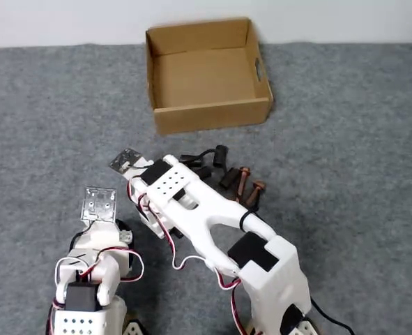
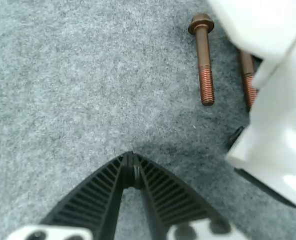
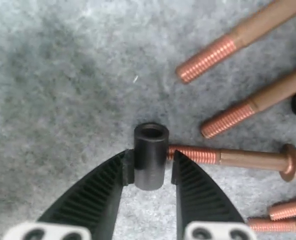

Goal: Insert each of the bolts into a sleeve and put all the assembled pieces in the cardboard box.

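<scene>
Two claws, right claw [image 3: 150, 159] pinching a black sleeve [image 3: 151, 147] among bolts [image 3: 248, 159], left claw [image 2: 132, 161] closed, cardboard box [image 1: 212, 116] in high view.

Grey felted surface [image 1: 345, 125].
On it lie a cardboard box [image 1: 212, 116], copper bolts [image 1: 243, 183] and black sleeves [image 1: 220, 153].

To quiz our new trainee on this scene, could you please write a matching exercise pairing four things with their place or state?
Things:
1. cardboard box
2. black sleeve
3. left gripper
4. copper-coloured bolts

Place or state:
A. shut, over the bare grey mat
B. lying flat on the mat
C. between the right gripper fingers
D. open-topped, at the mat's far edge

Pairs: 1-D, 2-C, 3-A, 4-B.
</scene>
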You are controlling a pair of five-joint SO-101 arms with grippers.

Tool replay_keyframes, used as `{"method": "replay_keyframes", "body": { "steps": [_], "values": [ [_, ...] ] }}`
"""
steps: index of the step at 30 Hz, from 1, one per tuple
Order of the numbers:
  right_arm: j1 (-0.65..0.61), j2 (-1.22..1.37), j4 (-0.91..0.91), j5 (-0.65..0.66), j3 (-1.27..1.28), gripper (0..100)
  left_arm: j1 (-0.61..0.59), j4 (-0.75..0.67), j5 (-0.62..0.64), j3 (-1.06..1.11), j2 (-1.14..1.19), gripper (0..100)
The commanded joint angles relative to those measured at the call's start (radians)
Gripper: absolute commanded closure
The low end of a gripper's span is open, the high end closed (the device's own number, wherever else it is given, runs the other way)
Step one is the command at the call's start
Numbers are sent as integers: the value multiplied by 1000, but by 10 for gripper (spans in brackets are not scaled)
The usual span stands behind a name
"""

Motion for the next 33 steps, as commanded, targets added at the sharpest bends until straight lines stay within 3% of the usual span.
{"method": "replay_keyframes", "body": {
  "steps": [1, 17, 25, 33],
  "values": [
    [53, 44, -2, 2, -8, 895, -5, 5, -2, -12, -9, 994],
    [150, 7, 170, 12, -11, 946, -5, 5, -2, -12, -9, 994],
    [266, -99, 248, 129, -9, 949, -5, 5, -2, -12, -9, 994],
    [289, -39, 165, 143, -5, 933, -5, 5, -2, -12, -9, 994]
  ]
}}
